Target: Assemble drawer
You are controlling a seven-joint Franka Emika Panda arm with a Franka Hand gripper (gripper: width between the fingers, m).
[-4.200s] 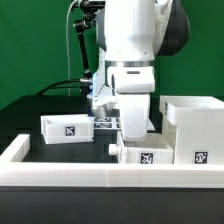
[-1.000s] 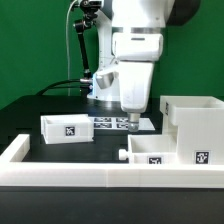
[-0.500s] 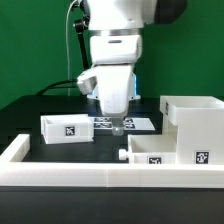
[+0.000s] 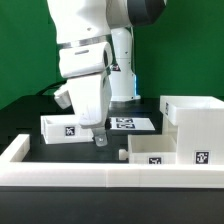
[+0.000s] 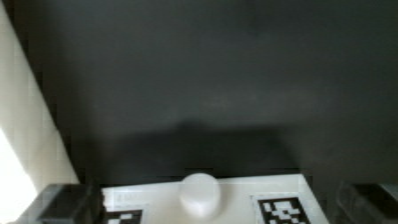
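Note:
The drawer's large hollow casing (image 4: pixel 194 125) stands at the exterior view's right. One knobbed tray (image 4: pixel 156 148) lies in front of it, its knob (image 4: pixel 121 155) pointing to the exterior view's left. The other tray (image 4: pixel 67 128) stands at the left with a tag on its face. My gripper (image 4: pixel 98 137) hangs low just beside the right end of that left tray, open and empty. In the wrist view a white tray face with a knob (image 5: pixel 201 192) and two tags lies between my spread fingers (image 5: pixel 64 204). I cannot tell which tray it is.
The marker board (image 4: pixel 128 124) lies flat behind the gripper. A low white border wall (image 4: pixel 60 172) runs along the front and the left side, and shows in the wrist view (image 5: pixel 16 110). Black table (image 5: pixel 196 80) lies beyond the tray.
The arm has swung toward the exterior view's left, from above the front tray and marker board to beside the left tray. The gripper is higher now. The front tray has moved a little toward the exterior view's right; the left tray has not moved.

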